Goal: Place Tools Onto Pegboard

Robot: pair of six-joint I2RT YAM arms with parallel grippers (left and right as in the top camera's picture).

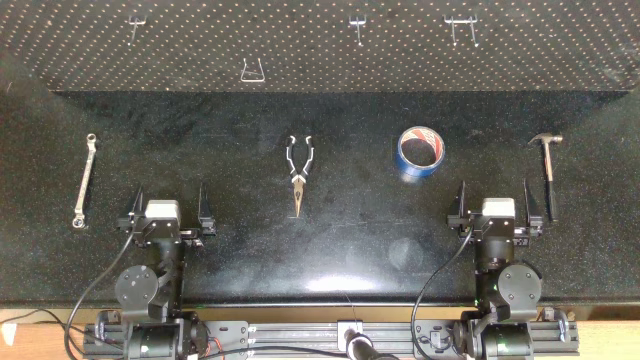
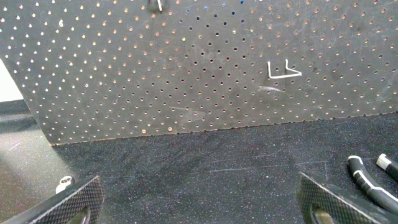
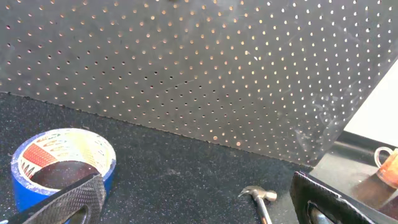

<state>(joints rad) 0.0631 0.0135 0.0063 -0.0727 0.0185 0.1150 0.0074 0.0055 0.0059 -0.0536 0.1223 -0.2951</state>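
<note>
On the black worktop lie a silver wrench (image 1: 84, 182) at the left, long-nose pliers (image 1: 299, 172) in the middle, a blue tape roll (image 1: 420, 150) and a hammer (image 1: 547, 170) at the right. The pegboard (image 1: 320, 40) stands at the back with wire hooks (image 1: 252, 71). My left gripper (image 1: 168, 208) rests open near its base, between wrench and pliers; the pliers' handles (image 2: 373, 177) and the wrench end (image 2: 64, 183) flank it. My right gripper (image 1: 496, 205) is open too, between the tape roll (image 3: 62, 163) and the hammer head (image 3: 258, 194). Neither holds anything.
Small hooks (image 1: 139, 22) (image 1: 357, 24) and a double hook (image 1: 459, 28) hang along the pegboard's upper part. One wire hook (image 2: 283, 70) juts from the board ahead of the left wrist. An orange object (image 3: 388, 165) sits past the board's right end.
</note>
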